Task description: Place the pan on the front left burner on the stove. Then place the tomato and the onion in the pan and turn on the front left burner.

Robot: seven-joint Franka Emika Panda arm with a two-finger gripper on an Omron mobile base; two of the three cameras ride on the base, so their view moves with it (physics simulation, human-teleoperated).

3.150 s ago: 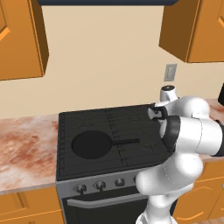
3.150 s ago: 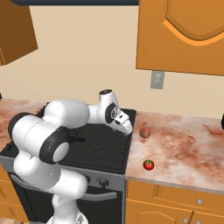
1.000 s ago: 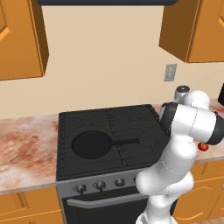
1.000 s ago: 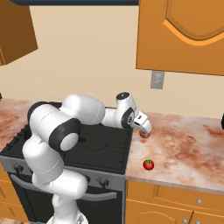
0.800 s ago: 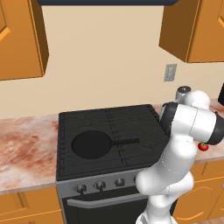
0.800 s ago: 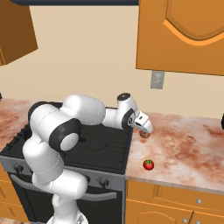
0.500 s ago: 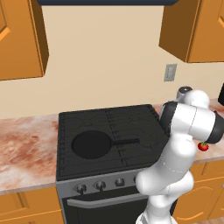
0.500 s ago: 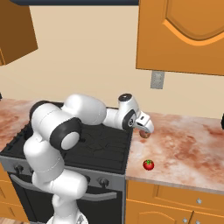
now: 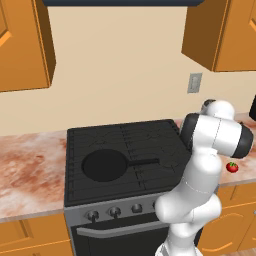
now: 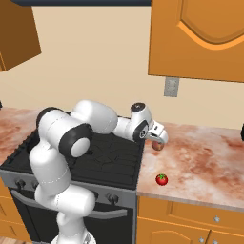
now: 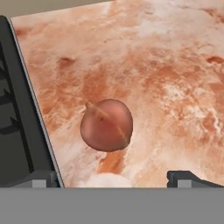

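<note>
Marbled counter (image 10: 205,157) lies bare around the onion (image 11: 106,124), beside the stove (image 11: 17,131), claw (image 11: 116,178) spread above.

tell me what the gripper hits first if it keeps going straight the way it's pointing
Most likely the onion. It lies on the counter right between the open gripper fingertips, just ahead along the hand's line. How much gap is left is hard to judge.

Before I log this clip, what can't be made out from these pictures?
- Onion: in the right base view the hand covers most of it.
- Gripper: in the hand view the bottom edge cuts the jaws to their tips; they stand wide apart.
- Front left burner: in the left base view the pan hides its grate.
- Knobs: too small to read their setting.
</note>
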